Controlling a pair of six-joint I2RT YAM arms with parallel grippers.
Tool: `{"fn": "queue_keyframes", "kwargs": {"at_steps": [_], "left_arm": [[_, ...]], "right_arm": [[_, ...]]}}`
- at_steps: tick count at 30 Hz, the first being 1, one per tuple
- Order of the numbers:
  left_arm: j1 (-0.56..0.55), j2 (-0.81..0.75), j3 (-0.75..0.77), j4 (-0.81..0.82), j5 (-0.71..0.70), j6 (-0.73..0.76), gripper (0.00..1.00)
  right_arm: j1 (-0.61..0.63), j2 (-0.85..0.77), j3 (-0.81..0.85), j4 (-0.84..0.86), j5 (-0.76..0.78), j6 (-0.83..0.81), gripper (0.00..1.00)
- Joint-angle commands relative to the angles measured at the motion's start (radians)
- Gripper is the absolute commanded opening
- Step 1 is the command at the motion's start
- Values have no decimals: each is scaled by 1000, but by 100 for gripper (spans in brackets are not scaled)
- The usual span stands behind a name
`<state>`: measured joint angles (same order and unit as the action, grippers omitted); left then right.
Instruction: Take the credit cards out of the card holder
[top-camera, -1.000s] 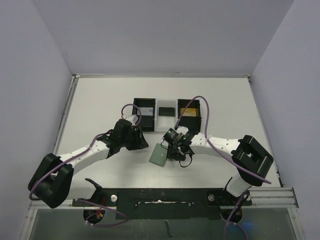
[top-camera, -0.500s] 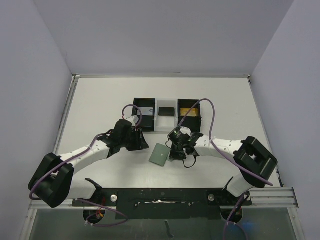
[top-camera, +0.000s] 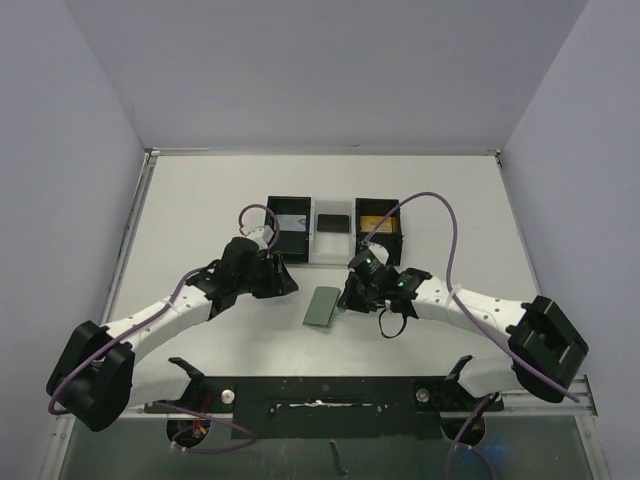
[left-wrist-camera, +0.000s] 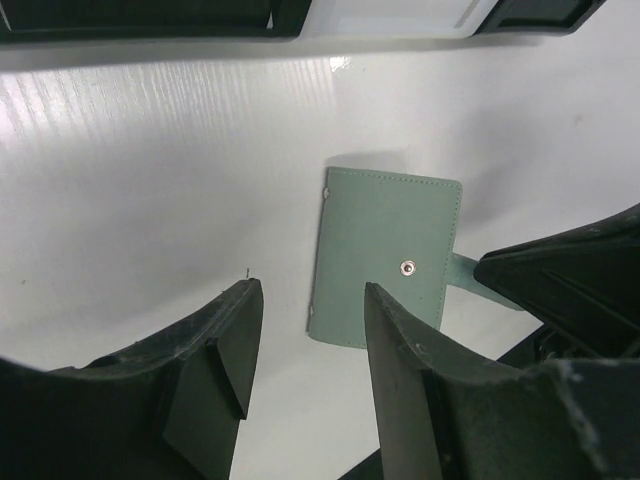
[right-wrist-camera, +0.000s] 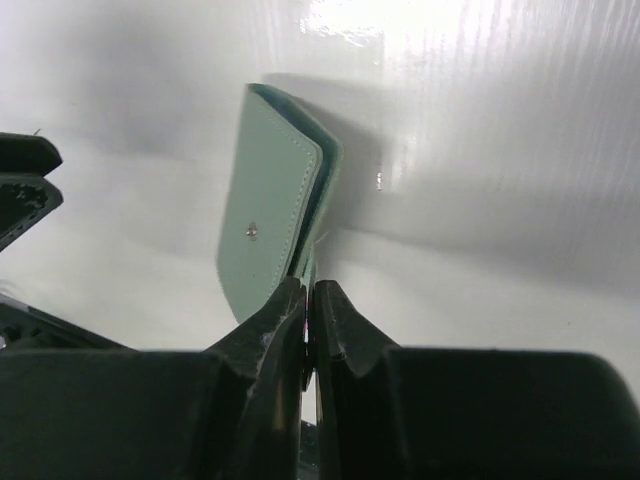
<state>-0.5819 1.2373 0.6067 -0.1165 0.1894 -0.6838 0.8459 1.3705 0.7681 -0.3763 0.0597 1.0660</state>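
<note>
Card holder (top-camera: 322, 306) is held slightly open and tilted up off the white, faintly ribbed, glossy table (top-camera: 200, 220), near centre, on the near side of the black-and-clear tray (top-camera: 290, 200). It is a flat rectangle in matte grey-green leather-like material, with stitched edges and a small metal snap (left-wrist-camera: 407, 266) on its upper face. A pale blue lining shows at the fold in the right wrist view.

Right gripper (right-wrist-camera: 308, 310): black fingers pressed nearly together, pinching the thin closing tab (left-wrist-camera: 463, 270) at the holder's right edge.

Left gripper (left-wrist-camera: 305, 350): fingers partly open and holding nothing, just left of the holder and not touching it.
</note>
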Motion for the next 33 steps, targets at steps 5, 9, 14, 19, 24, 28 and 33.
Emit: {"fn": "queue_keyframes", "kwargs": {"at_steps": [5, 9, 14, 19, 24, 28, 33], "left_arm": [[0, -161, -35, 81, -129, -78, 49], [3, -177, -35, 74, -142, -77, 52], [0, -120, -121, 224, 7, -177, 53], [2, -98, -95, 211, 2, -150, 54], [4, -120, -100, 217, -28, -141, 54], [3, -99, -108, 230, -13, -138, 54], [-9, -38, -121, 298, 43, -158, 53]], "right_arm": [[-70, -114, 95, 54, -99, -139, 0], [-77, -100, 140, 80, -126, -157, 1], [-121, 12, 189, 92, -224, -169, 3], [-118, 35, 173, 187, -359, -205, 2], [-129, -21, 72, 338, -520, -241, 1], [-187, -64, -38, 365, -563, -246, 2], [-304, -65, -203, 368, -537, -221, 4]]}}
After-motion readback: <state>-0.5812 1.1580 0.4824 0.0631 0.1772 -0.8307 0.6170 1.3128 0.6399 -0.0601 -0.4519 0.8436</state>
